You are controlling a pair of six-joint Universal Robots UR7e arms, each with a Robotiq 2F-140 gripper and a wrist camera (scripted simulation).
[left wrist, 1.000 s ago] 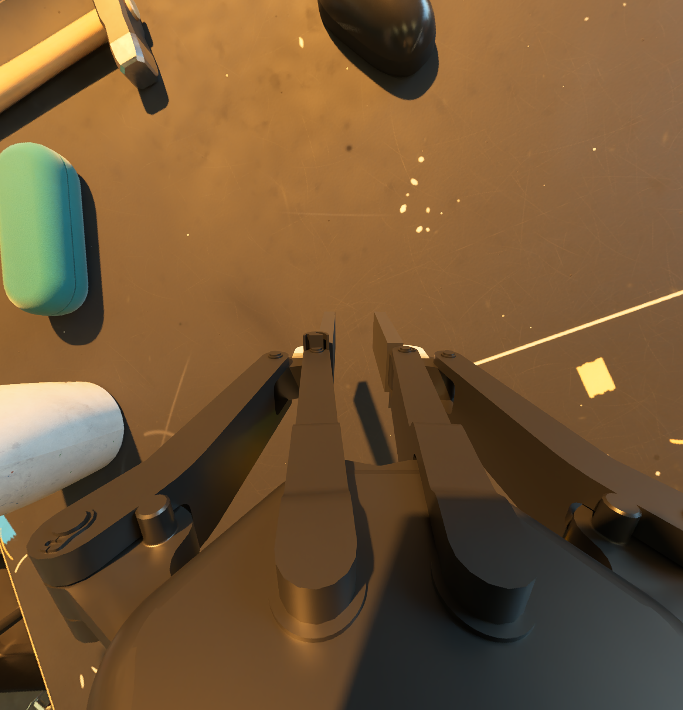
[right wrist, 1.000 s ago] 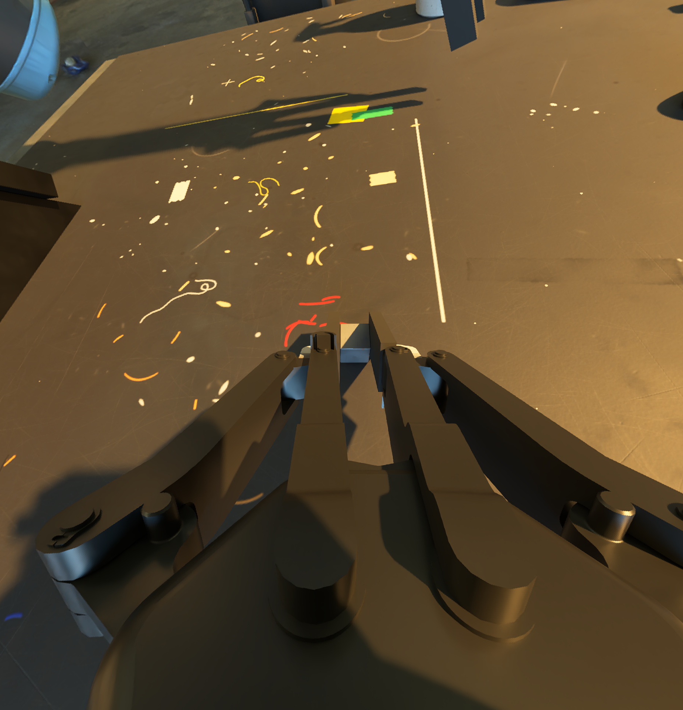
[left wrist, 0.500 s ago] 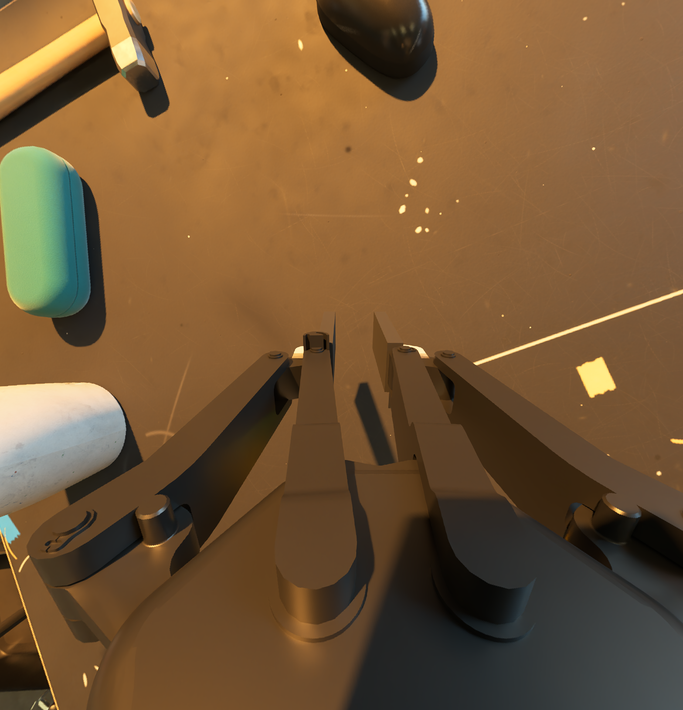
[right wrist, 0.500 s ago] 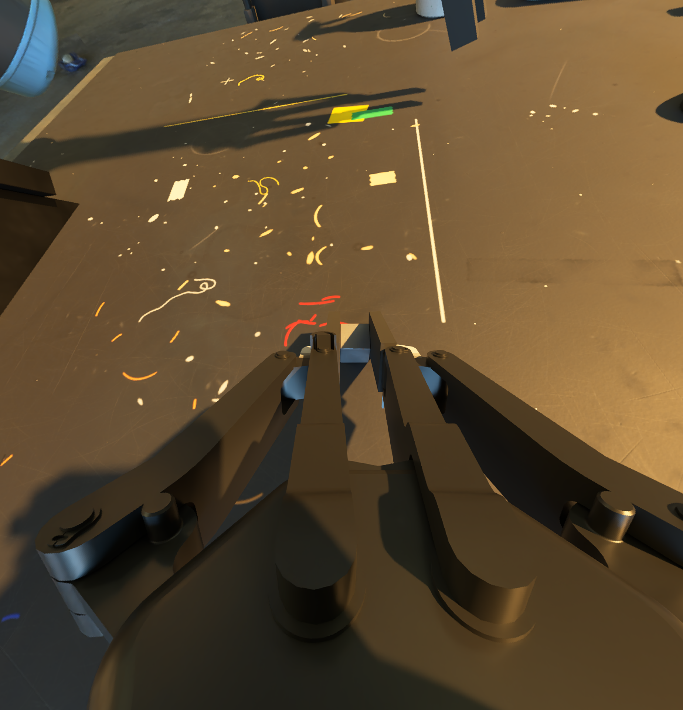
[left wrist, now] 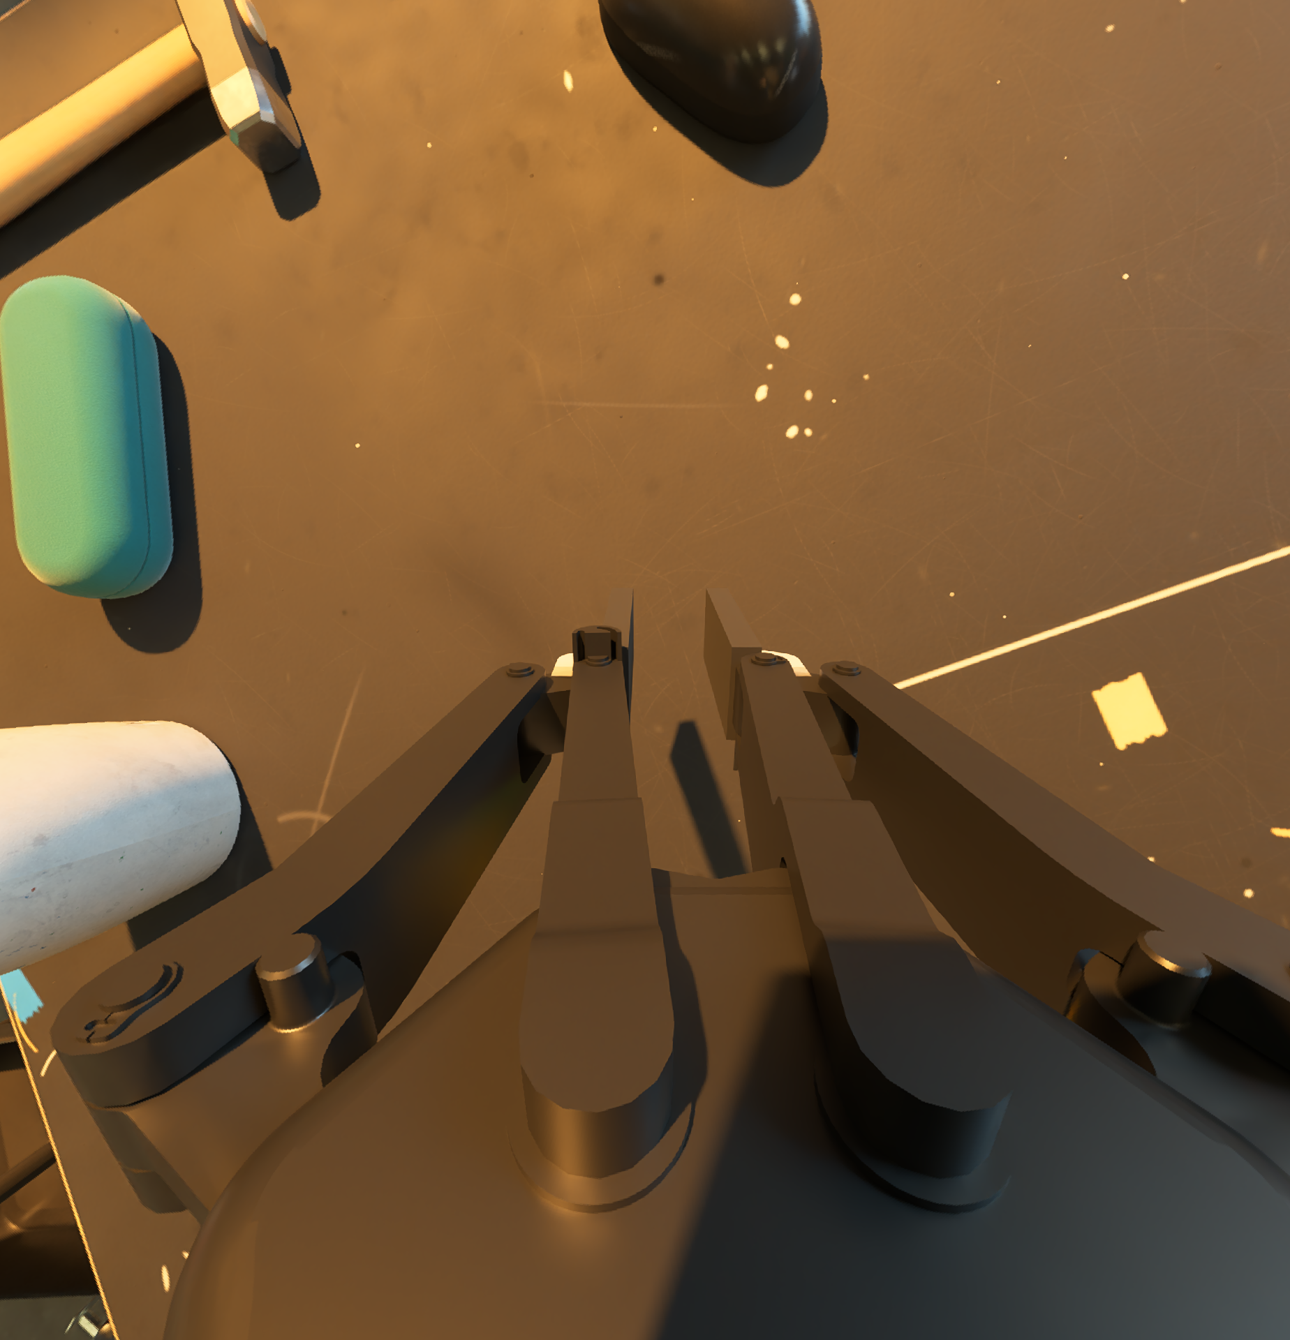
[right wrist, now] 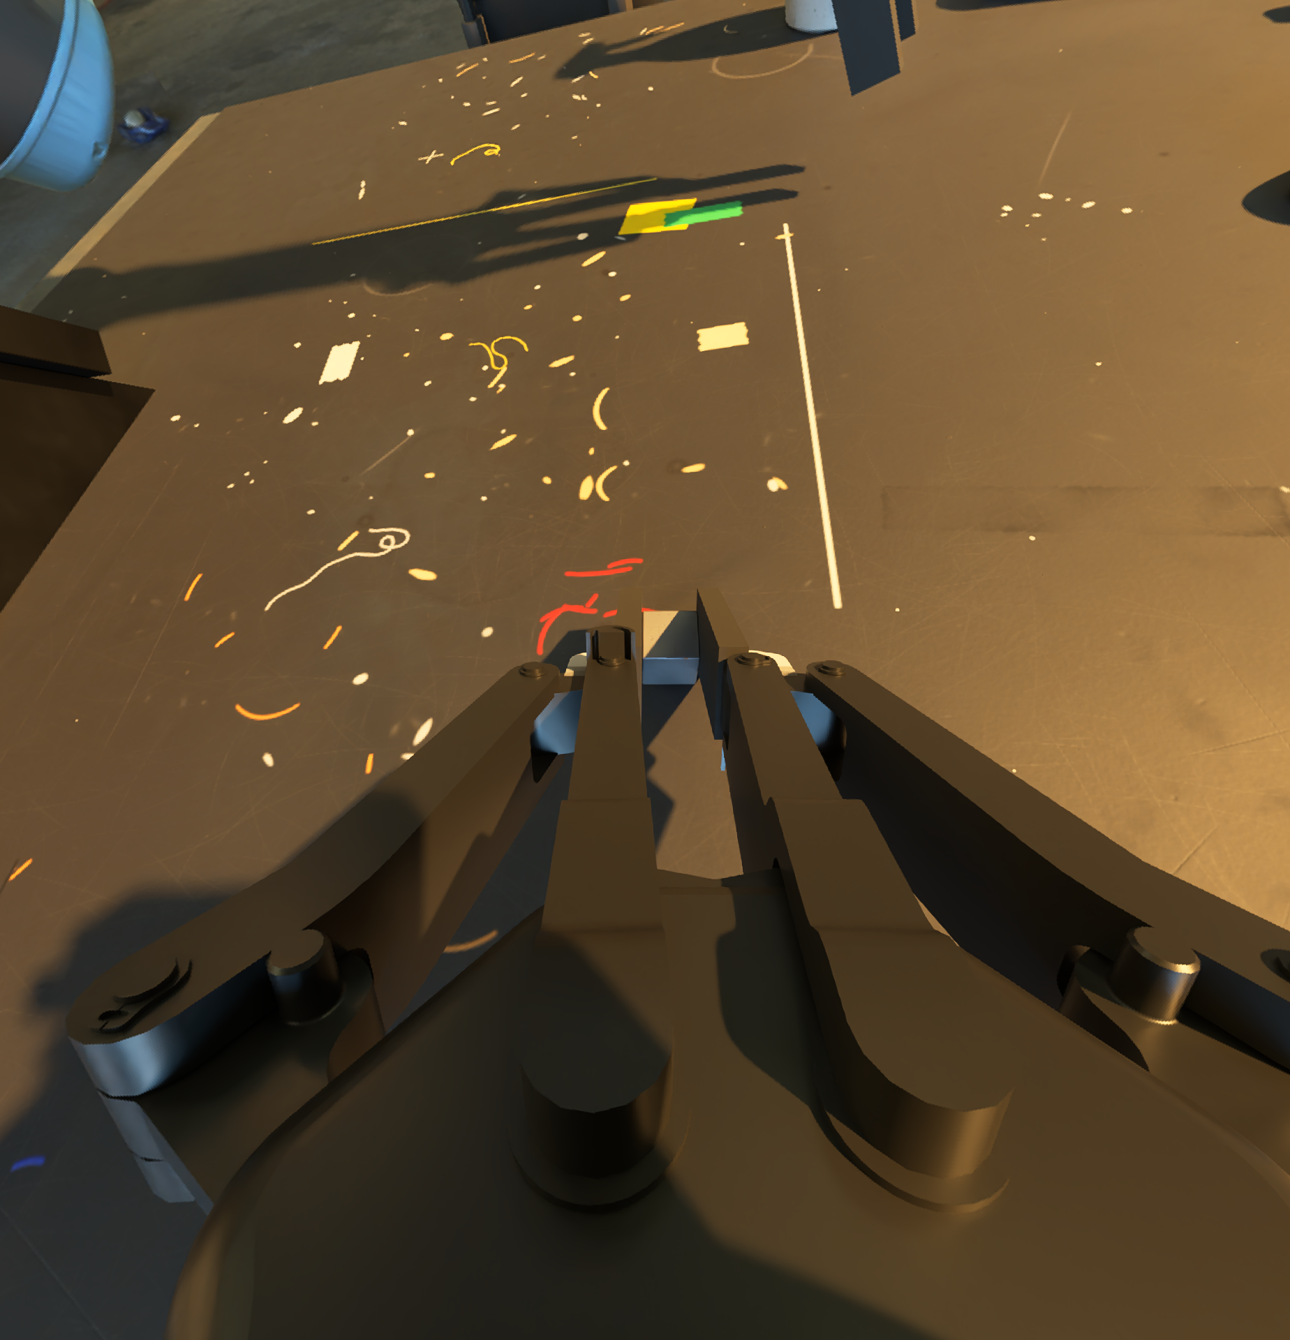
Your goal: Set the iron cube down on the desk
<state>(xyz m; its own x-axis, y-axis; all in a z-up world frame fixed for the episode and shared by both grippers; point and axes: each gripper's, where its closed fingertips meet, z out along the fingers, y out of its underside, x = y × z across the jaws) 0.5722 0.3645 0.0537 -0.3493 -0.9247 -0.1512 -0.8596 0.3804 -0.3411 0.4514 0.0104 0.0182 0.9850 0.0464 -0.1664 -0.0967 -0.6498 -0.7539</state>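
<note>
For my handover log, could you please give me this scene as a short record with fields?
right end effector: shut on the iron cube, above the desk
left end effector: narrow gap, nothing between the fingers
beside left arm: green case, hammer, black rounded object, white cylinder
cube on desk: cannot tell

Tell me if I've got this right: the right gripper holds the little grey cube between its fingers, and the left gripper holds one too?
Not quite. The right gripper does hold the iron cube, as the right wrist view shows. But the left gripper holds nothing: the left wrist view shows only bare desk in the narrow gap between its fingers.
</note>
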